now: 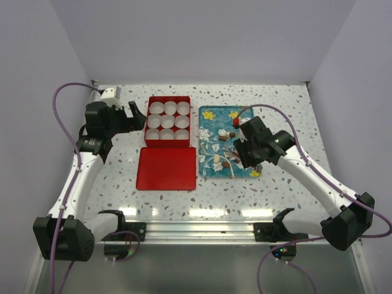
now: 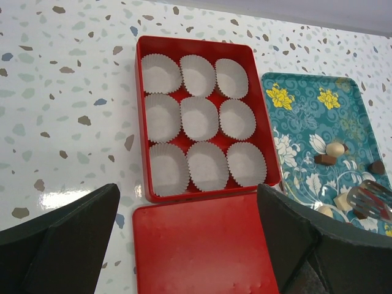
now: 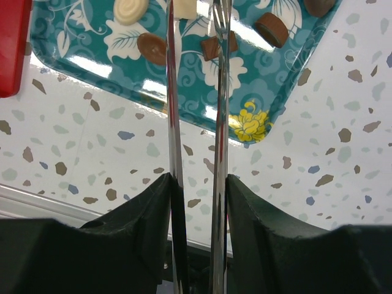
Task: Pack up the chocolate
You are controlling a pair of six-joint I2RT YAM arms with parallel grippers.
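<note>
- Right wrist view: right gripper (image 3: pixel 197 182) partly closed on metal tongs (image 3: pixel 174 110), blades reaching over the chocolate (image 3: pixel 152 48) on the teal tray (image 3: pixel 67 58).
- Step, judged: picking a first piece; paper cups (image 2: pixel 199 117) in the red box (image 2: pixel 141 122) all empty.
- Next: pinch one piece gently, carry to a cup.
- Chocolate: small rounded and blocky pieces, dark brown and cream.
- Left gripper (image 2: pixel 187 199) fully open, empty.

A robot lab cell: bare white walls (image 1: pixel 202 37) box in a speckled table (image 1: pixel 113 187); left arm (image 1: pixel 79 174) and right arm (image 1: pixel 312 174) stand bolted at the table's near edge.
</note>
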